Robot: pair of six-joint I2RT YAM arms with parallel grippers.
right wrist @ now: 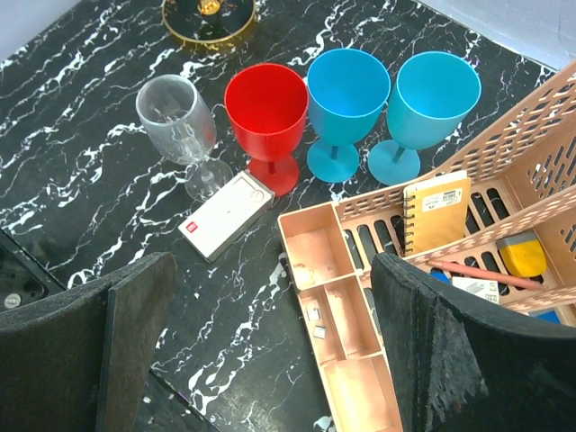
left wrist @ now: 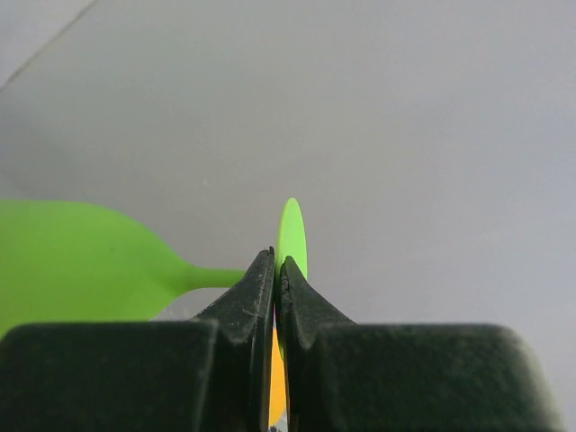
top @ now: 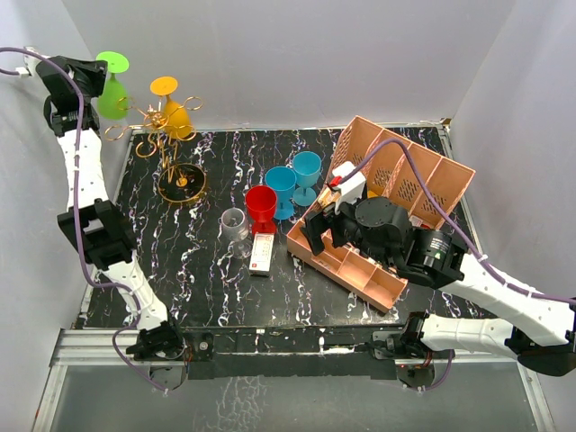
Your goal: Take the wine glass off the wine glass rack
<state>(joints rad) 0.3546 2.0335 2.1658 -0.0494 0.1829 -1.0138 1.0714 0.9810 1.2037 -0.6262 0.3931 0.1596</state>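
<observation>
Top view: left gripper (top: 90,79) raised at the far-left corner, green wine glass (top: 113,97) inverted beside the gold rack (top: 182,184), apparently lifted clear; orange glass (top: 176,115) hanging there. Left wrist: jaws pinching the glass's foot (left wrist: 291,232). Right wrist: right gripper (right wrist: 274,301) spread, idle over the pink organizer (right wrist: 337,315). Left to do: setting down.

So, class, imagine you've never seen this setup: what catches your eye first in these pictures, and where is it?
The bright green wine glass, upside down at the far left corner, with the left gripper shut on its foot. Beside it an orange glass hangs on the gold rack. Mid-table stand a red glass and two blue glasses.
</observation>
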